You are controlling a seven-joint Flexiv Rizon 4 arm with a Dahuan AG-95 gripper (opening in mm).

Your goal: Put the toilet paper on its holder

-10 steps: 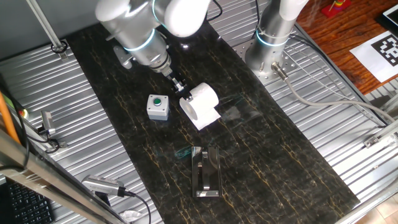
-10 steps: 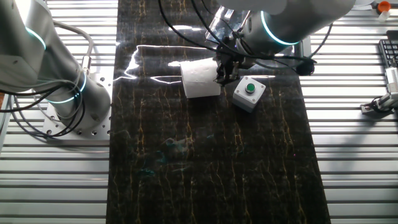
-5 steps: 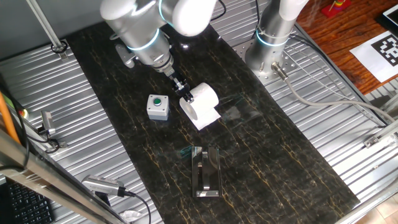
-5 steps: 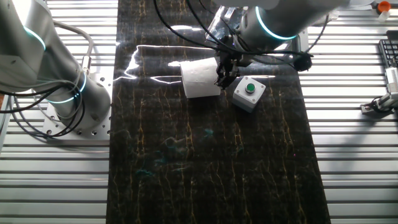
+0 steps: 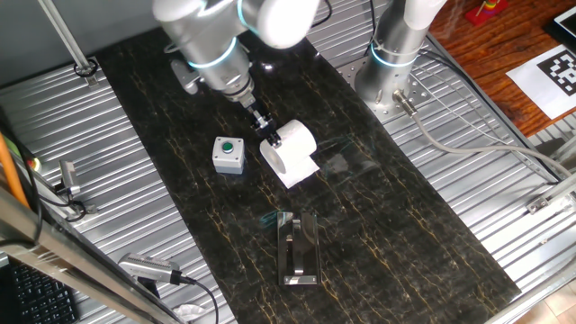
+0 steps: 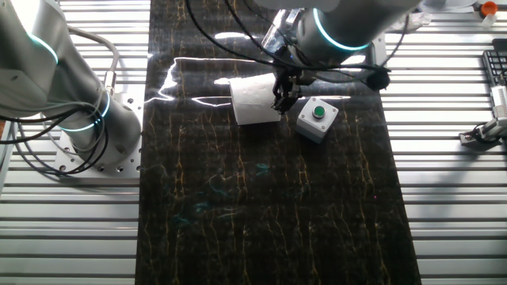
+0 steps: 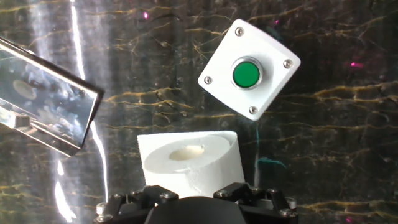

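The toilet paper [image 5: 292, 151] lies on its side on the dark table [image 5: 405, 234], with the gripper [image 5: 268, 137] at its end face. The holder [image 5: 298, 248] is seen whole in one fixed view only. Beside the roll sits a grey box [image 7: 249, 68] with a green button. The gripper is open.

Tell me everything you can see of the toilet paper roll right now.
The toilet paper is a white roll with a hollow core, lying on its side on the dark marbled table, a loose sheet end trailing beneath it. The gripper sits at the end that faces the grey button box; the fingers are open. The holder lies apart, nearer the table's end.
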